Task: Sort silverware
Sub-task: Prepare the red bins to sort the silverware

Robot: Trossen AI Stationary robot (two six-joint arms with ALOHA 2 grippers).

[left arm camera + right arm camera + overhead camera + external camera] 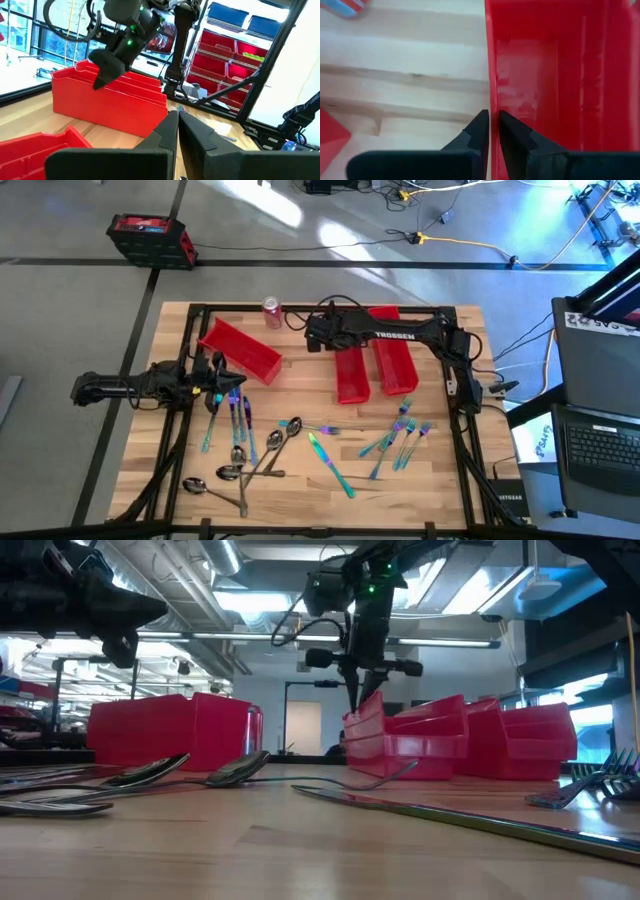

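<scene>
The silverware (300, 445) lies loose on the tabletop (420, 490) in front of the red bins: spoons (255, 460) toward the left, iridescent knives (238, 418) just by the left gripper (222, 377), forks (402, 435) toward the right, one knife (330, 463) near the middle. None appears to be binned yet.

Expect each piece to be light, rigid, thin and slick. It lies nearly flat, so you get little height to pinch. Take hold across the handle near mid-length, jaws square to it; avoid bowls and tines. Several spoons overlap; choose an isolated piece first.

The left gripper's jaws are closed and hold nothing. The right gripper (492, 122) hangs over the wall of the middle red bin (352, 375), jaws nearly closed, apparently empty. The soda can (271, 312) stands at the far edge.
</scene>
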